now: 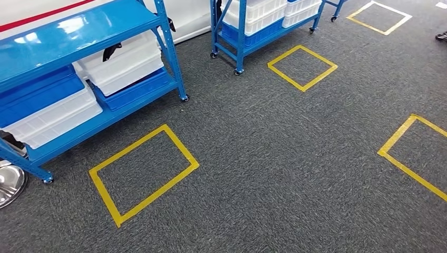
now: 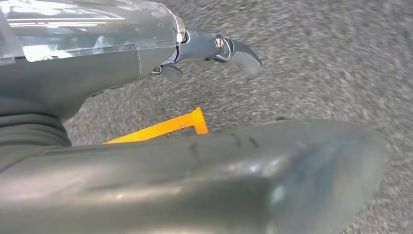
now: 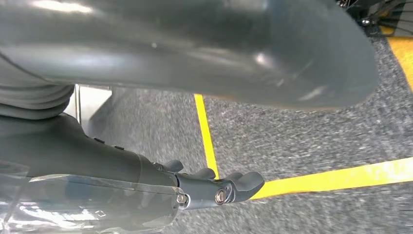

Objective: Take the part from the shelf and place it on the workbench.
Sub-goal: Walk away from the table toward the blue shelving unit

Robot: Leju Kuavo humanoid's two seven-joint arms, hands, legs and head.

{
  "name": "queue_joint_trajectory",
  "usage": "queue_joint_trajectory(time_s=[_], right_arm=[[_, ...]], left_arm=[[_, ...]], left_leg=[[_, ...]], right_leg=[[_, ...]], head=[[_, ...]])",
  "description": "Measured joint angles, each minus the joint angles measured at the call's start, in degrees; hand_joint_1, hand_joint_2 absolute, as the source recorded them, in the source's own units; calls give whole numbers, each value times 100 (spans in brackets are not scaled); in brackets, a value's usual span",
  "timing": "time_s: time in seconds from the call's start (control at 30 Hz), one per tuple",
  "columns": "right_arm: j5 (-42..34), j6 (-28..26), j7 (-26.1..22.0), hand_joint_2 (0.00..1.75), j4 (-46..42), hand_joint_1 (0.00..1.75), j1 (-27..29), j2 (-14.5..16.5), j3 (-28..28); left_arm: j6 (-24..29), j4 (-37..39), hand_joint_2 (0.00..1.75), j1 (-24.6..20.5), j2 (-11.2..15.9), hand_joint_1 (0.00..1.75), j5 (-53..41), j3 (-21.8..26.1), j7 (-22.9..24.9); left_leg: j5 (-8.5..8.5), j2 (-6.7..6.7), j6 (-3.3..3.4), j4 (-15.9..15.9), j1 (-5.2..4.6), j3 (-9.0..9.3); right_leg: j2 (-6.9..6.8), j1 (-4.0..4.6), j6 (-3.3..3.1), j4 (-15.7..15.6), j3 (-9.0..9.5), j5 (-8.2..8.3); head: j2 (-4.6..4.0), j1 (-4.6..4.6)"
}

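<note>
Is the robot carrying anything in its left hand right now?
No, the left hand hangs over grey carpet, fingers apart, with nothing in it.

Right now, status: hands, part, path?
Left hand and right hand hang over the carpet, holding nothing. Part not identified; white bins sit on the blue shelf. Nothing blocking the carpet ahead.

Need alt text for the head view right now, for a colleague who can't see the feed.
A blue wheeled shelf at left holds white bins and blue bins over grey carpet. Yellow tape squares mark the floor, and a second blue shelf stands farther back.
</note>
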Motion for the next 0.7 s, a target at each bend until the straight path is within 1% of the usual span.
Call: queue_joint_trajectory(time_s=[0.03,0.07,0.1,0.13,0.17,0.2,0.23,0.27,0.3,0.33,0.37,0.4,0.43,0.47,0.5,0.53,0.57,0.6,0.63,0.67,0.7], right_arm=[[13,9,0,0,0,0,-3,1,1],[26,21,0,0,0,0,-6,1,1],[36,34,0,0,0,0,-7,2,1],[42,44,1,0,0,0,-8,3,1],[45,52,1,0,-1,0,-13,3,1],[48,57,2,0,-1,0,-24,4,1],[49,59,4,0,-3,0,-39,3,1],[51,59,6,0,-5,0,-52,1,1],[52,59,8,0,-6,0,-55,-2,1],[53,60,10,0,-7,0,-48,-5,1],[55,61,11,0,-7,0,-34,-7,1],[57,62,11,0,-7,0,-21,-8,1],[59,64,11,0,-7,0,-10,-9,1],[62,66,11,0,-7,0,-2,-13,1],[63,70,11,0,-7,0,2,-18,1],[64,74,11,0,-7,0,6,-23,1],[66,78,10,0,-7,0,10,-28,1],[66,82,10,0,-4,0,16,-32,1],[67,83,8,0,-2,0,19,-35,1],[68,84,7,0,1,0,16,-37,1],[69,85,6,0,3,0,8,-37,1]], left_arm=[[12,0,0,7,-2,0,0,0,2],[25,0,0,8,-2,0,0,0,4],[36,0,0,-2,-1,0,0,0,4],[44,0,0,-16,-1,0,1,0,2],[49,0,0,-24,-2,0,2,0,-1],[53,0,0,-26,-3,0,5,0,-4],[56,0,0,-19,-6,0,10,0,-7],[59,0,0,-4,-10,0,15,0,-8],[61,0,0,4,-15,0,20,0,-9],[62,1,0,1,-22,0,23,0,-10],[62,1,0,-6,-29,0,25,0,-15],[62,1,0,-17,-32,0,27,0,-18],[63,1,0,-25,-34,0,30,0,-22],[65,1,0,-23,-37,0,34,0,-26],[66,2,0,-15,-39,0,39,0,-30],[67,2,0,-8,-43,0,44,0,-35],[67,2,0,-2,-48,0,48,0,-44],[67,2,0,-3,-51,0,49,0,-55],[67,2,0,-7,-54,0,50,0,-64],[68,1,0,-9,-55,0,50,0,-72],[69,1,0,-6,-55,0,50,0,-77]], left_leg=[[181,47,25,-317,-8,178],[372,182,68,-740,-29,416],[502,351,119,-1129,-65,622],[579,479,168,-1405,-100,759],[596,559,206,-1538,-131,813],[590,526,231,-1573,-150,807],[611,436,254,-1597,-142,807],[638,359,272,-1632,-124,825],[669,280,298,-1668,-99,843],[700,204,322,-1702,-72,858],[719,128,338,-1714,-58,859],[728,41,352,-1712,-51,846],[731,-51,356,-1707,-49,837],[731,-148,354,-1697,-48,835],[726,-249,345,-1681,-44,837],[717,-341,331,-1660,-39,841],[702,-430,309,-1635,-32,842],[683,-511,278,-1600,-34,832],[671,-580,245,-1573,-36,813],[665,-641,211,-1557,-37,789],[668,-699,173,-1555,-33,765]], right_leg=[[-74,8,4,0,15,-10],[-143,15,11,-1,35,-21],[-213,29,30,3,55,-37],[-279,38,54,6,72,-52],[-345,44,79,6,86,-64],[-416,48,109,-1,102,-73],[-480,51,138,-11,124,-80],[-438,45,174,4,140,-104],[-297,37,208,92,116,-182],[-97,23,238,298,30,-321],[127,-2,261,611,-117,-502],[265,-17,272,998,-312,-691],[322,-30,285,1333,-486,-810],[342,-41,294,1507,-588,-813],[358,-51,302,1475,-597,-699],[391,-64,305,1222,-502,-488],[475,-82,306,843,-351,-250],[609,-93,305,492,-207,-88],[712,-103,298,242,-108,8],[781,-105,284,116,-62,31],[784,-93,263,98,-55,13]], head=[[0,0],[0,0],[0,0],[0,0],[0,0],[0,0],[0,-1],[0,1],[0,1],[0,2],[0,4],[0,4],[0,4],[0,4],[0,4],[0,4],[0,4],[0,4],[0,4],[0,3],[0,2]])
